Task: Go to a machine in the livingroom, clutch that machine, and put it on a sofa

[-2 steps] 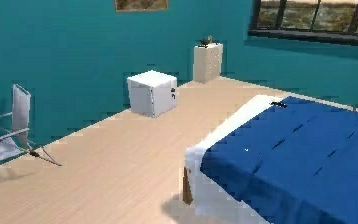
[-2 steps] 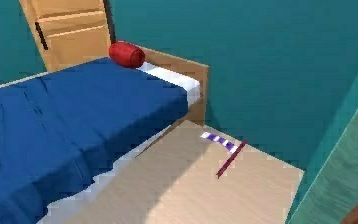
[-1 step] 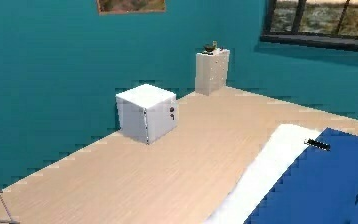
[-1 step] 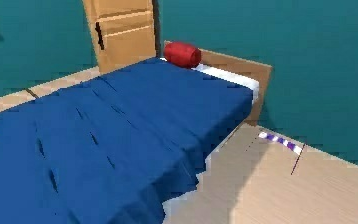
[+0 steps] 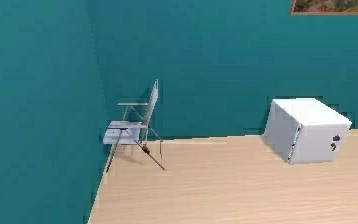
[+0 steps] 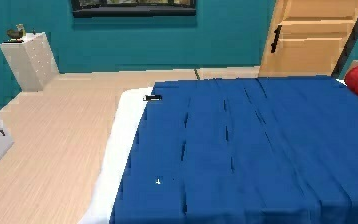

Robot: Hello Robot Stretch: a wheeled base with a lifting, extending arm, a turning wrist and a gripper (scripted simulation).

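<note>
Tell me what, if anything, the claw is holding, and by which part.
That cannot be told from these pictures. A small dark thing lies on the blue bed, and a folding chair and a white cabinet stand on the floor.

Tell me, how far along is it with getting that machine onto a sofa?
Nothing looks done yet. The robot is beside a blue bed, facing a folding chair and a white box by teal walls, so this looks like a bedroom. In hand: probably just finding its way. Left: reach the living room, grasp the machine, put it on a sofa.
</note>
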